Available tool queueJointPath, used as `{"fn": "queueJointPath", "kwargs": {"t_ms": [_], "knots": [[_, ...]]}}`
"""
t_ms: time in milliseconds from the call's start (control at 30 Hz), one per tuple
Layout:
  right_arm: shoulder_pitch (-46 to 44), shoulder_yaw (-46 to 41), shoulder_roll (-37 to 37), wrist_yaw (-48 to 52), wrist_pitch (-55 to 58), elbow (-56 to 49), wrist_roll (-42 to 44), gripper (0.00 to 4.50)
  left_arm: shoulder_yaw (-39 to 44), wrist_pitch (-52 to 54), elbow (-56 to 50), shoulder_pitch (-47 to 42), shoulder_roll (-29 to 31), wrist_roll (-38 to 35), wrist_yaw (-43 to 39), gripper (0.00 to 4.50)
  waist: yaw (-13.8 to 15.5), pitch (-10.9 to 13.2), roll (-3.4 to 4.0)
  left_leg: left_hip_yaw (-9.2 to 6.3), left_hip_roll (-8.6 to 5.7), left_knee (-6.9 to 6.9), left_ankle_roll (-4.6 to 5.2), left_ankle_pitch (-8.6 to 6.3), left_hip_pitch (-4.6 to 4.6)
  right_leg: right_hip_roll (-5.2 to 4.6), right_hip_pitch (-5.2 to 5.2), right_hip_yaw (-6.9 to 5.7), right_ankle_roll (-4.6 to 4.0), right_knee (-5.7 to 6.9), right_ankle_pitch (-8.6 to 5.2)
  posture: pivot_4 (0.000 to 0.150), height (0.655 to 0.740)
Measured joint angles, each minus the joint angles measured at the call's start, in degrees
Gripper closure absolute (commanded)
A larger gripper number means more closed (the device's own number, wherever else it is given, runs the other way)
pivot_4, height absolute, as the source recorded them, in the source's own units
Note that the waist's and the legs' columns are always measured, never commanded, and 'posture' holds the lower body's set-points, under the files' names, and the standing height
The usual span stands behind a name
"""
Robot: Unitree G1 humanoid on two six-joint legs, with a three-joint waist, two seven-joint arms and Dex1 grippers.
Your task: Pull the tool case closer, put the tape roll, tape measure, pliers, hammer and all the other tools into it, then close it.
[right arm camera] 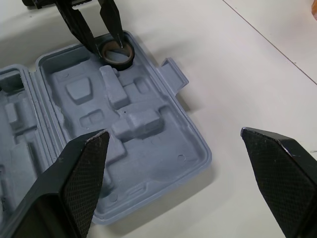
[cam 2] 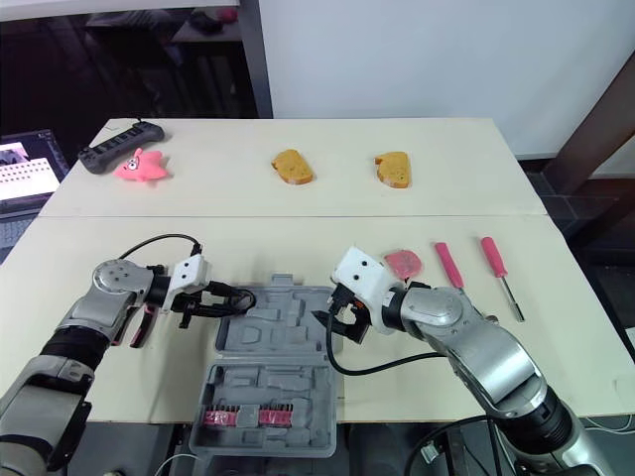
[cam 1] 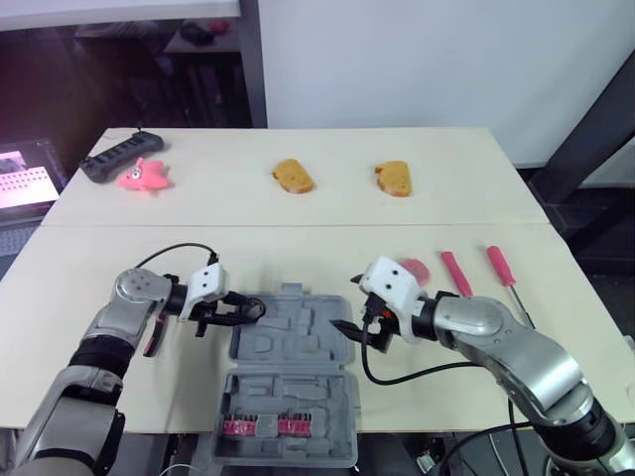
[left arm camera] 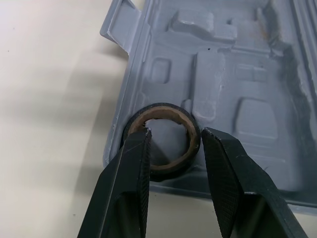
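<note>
The grey tool case [cam 1: 298, 342] lies open at the table's front edge, its lower half [cam 1: 288, 428] holding red bits. A black tape roll [left arm camera: 161, 141] sits in the far left corner of the upper half. My left gripper [left arm camera: 173, 131] is open right over it, fingers straddling the roll's wall; it also shows as the left gripper [cam 1: 253, 309]. My right gripper [right arm camera: 173, 135] hovers wide open above the case's right edge, holding nothing. Red-handled pliers [cam 1: 151, 342] lie by my left forearm. A red tape measure [cam 1: 417, 269] and two red-handled tools [cam 1: 456, 273] [cam 1: 506, 273] lie to the right.
Far across the table lie two bread slices [cam 1: 294, 177] [cam 1: 394, 178], a pink toy [cam 1: 144, 177] and a black controller [cam 1: 121, 157]. A seam crosses the tabletop [cam 1: 298, 238] between them and the case.
</note>
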Motion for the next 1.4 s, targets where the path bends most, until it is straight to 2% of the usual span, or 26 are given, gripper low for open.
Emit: {"fn": "queueJointPath", "kwargs": {"t_ms": [433, 600, 700, 800, 933, 1067, 1167, 1233, 1333, 1400], "knots": [[0.43, -0.06, -0.14, 0.49, 0.17, -0.99, 0.11, 0.00, -0.10, -0.95, 0.65, -0.59, -0.57, 1.31, 0.11, 2.81, -0.04, -0.07, 0.11, 0.00, 0.00, 0.00, 0.00, 0.00, 0.02, 0.00, 0.01, 0.00, 0.00, 0.01, 0.00, 0.150, 0.7400], [0.43, -1.69, -0.22, 1.14, -0.04, -0.99, 0.72, 0.00, 0.62, 6.25, -4.32, -0.26, 0.54, -1.77, -2.88, 2.81, -0.05, -0.06, 0.11, -0.01, 0.00, 0.00, 0.00, 0.00, -0.01, 0.00, 0.00, 0.00, 0.00, 0.01, 0.00, 0.150, 0.7400], [0.87, -4.77, -0.85, 2.04, -0.80, -1.00, 1.48, 0.00, 3.23, 11.55, -10.72, 0.19, 2.84, -5.81, -4.51, 2.81, -0.02, -0.06, 0.11, -0.01, 0.00, 0.00, 0.00, 0.00, -0.02, 0.00, 0.00, 0.00, 0.00, 0.01, 0.00, 0.150, 0.7400], [3.90, -10.70, -3.41, 4.09, -2.60, -1.03, 2.95, 0.00, 7.43, 20.17, -19.74, 3.08, 7.94, -11.40, -5.70, 2.81, -0.11, -0.06, 0.11, 0.00, 0.00, -0.03, 0.01, -0.01, -0.01, -0.01, 0.00, 0.01, 0.00, 0.00, -0.01, 0.150, 0.7400], [10.16, -18.62, -5.63, 6.91, -6.55, -1.06, 4.17, 0.00, 11.50, 25.15, -23.68, 7.30, 12.64, -13.88, -4.98, 2.81, 0.01, -0.05, 0.12, 0.00, 0.00, -0.04, 0.02, -0.01, 0.02, 0.00, 0.01, 0.01, 0.00, 0.00, -0.01, 0.150, 0.7400], [24.08, -29.86, -6.80, 12.46, -16.06, 0.12, 4.12, 0.00, 16.23, 22.05, -15.25, 13.20, 19.04, -12.48, -2.50, 2.81, 0.04, -0.03, 0.10, 0.01, 0.00, -0.06, 0.05, -0.03, 0.00, 0.00, 0.00, 0.00, 0.00, -0.03, -0.02, 0.150, 0.7400], [36.02, -43.11, -4.70, 17.78, -25.86, 6.85, 3.95, 0.00, 22.71, 16.40, 0.00, 17.79, 25.98, -10.50, 2.02, 2.81, -0.14, -0.03, 0.04, 0.07, 0.01, -0.09, 0.20, -0.12, 0.06, 0.01, 0.01, 0.03, -0.02, -0.09, -0.03, 0.150, 0.7400], [41.28, -47.88, -4.18, 21.04, -30.62, 11.57, 4.03, 0.00, 25.77, 12.88, 6.87, 19.15, 28.35, -10.01, 4.61, 2.81, 0.08, -0.03, 0.06, 0.20, 0.00, -0.08, 0.20, -0.12, 0.08, -0.04, 0.04, 0.11, -0.16, -0.11, -0.11, 0.150, 0.7400], [46.44, -51.78, -3.25, 25.46, -36.62, 17.89, 4.15, 0.00, 29.10, 7.71, 15.48, 22.24, 30.26, -9.50, 7.35, 2.02, 0.15, -0.03, 0.06, 0.24, 0.00, -0.08, 0.19, -0.12, 0.19, -0.04, 0.16, 0.14, -0.23, -0.10, -0.17, 0.150, 0.7400], [47.68, -53.02, -3.24, 26.94, -40.34, 23.27, 3.72, 0.00, 30.20, 5.63, 19.59, 24.41, 30.73, -9.36, 7.86, 1.05, 0.02, -0.04, 0.03, 0.30, 0.01, -0.10, 0.19, -0.12, 0.26, -0.02, 0.17, 0.19, -0.24, -0.10, -0.18, 0.150, 0.7400]]}}
